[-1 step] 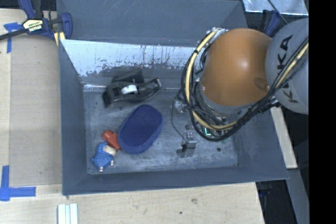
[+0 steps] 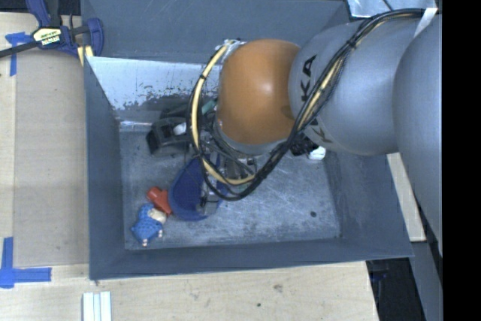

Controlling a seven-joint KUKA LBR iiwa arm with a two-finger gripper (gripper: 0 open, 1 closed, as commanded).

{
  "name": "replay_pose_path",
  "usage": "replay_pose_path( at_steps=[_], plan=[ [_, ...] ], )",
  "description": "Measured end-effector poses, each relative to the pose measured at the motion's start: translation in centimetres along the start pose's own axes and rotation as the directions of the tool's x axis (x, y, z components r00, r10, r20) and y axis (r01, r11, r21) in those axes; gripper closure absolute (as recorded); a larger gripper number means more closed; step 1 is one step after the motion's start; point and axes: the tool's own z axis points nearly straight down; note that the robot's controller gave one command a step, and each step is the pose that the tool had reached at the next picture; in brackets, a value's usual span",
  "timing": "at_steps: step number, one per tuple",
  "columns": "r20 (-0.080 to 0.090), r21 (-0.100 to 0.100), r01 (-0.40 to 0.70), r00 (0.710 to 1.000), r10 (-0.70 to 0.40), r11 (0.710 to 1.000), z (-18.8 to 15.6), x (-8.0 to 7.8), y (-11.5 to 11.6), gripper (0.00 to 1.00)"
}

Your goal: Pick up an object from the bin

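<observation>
So the arm's orange wrist cover (image 2: pixel 252 90) hides most of the gripper (image 2: pixel 213 188), and I honestly can't tell if it's spread or closed. It's down on the bin (image 2: pixel 105 162) floor, left of centre, right against a dark blue rounded thing (image 2: pixel 186 193). Just left of that are a small orange-red piece (image 2: pixel 158 198) and a little blue-and-white figure (image 2: pixel 148 225). A black object (image 2: pixel 164 134) lies near the back wall.
</observation>
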Motion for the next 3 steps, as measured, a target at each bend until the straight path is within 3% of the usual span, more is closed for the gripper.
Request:
replay_pose_path(
  at_steps=[1,2,3],
  plan=[
    [-0.01,0.004,0.106,0.994,-0.106,0.994,9.3,-3.3,-0.4,0.0],
    [-0.003,0.002,0.103,0.995,-0.103,0.995,8.5,-3.5,-0.3,1.0],
    [0.009,0.002,0.126,0.992,-0.126,0.992,-4.5,-2.7,-0.2,1.0]
  ],
)
